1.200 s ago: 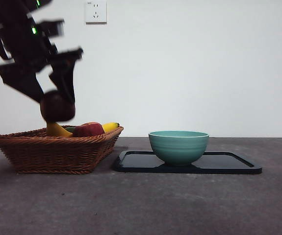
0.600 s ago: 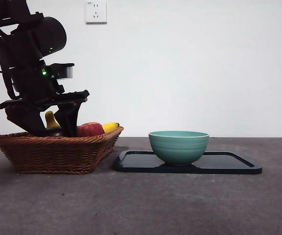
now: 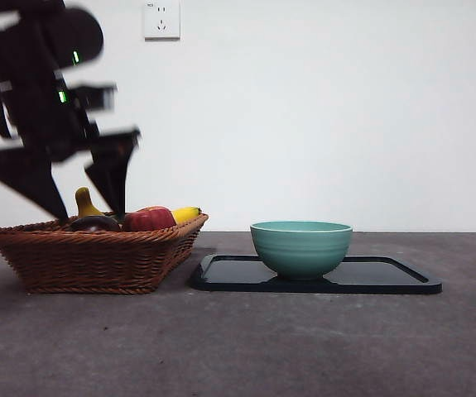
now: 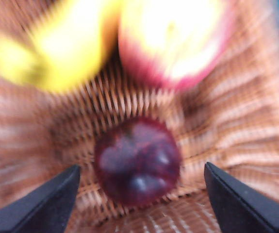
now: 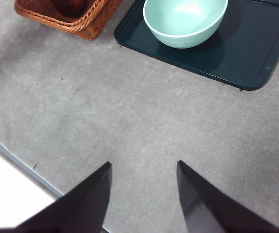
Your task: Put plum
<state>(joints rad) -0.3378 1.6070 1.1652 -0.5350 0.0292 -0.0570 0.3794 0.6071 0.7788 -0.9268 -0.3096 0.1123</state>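
The plum (image 3: 95,223) is dark purple and glossy and lies in the wicker basket (image 3: 97,258). In the left wrist view the plum (image 4: 137,162) rests on the basket's woven floor, free between my two jaws. My left gripper (image 3: 88,208) is open and hangs just above the basket, blurred by motion. It is also open in its own view (image 4: 141,204), with the jaws wide of the plum on both sides. My right gripper (image 5: 143,163) is open and empty over bare table.
A red apple (image 3: 148,219) and a yellow banana (image 3: 185,214) share the basket with the plum. A teal bowl (image 3: 301,246) stands on a black tray (image 3: 387,279) to the basket's right. The grey table runs to a near edge (image 5: 13,155).
My left gripper went down into the basket with the plum, opened, and has now risen. The plum stays in the basket.
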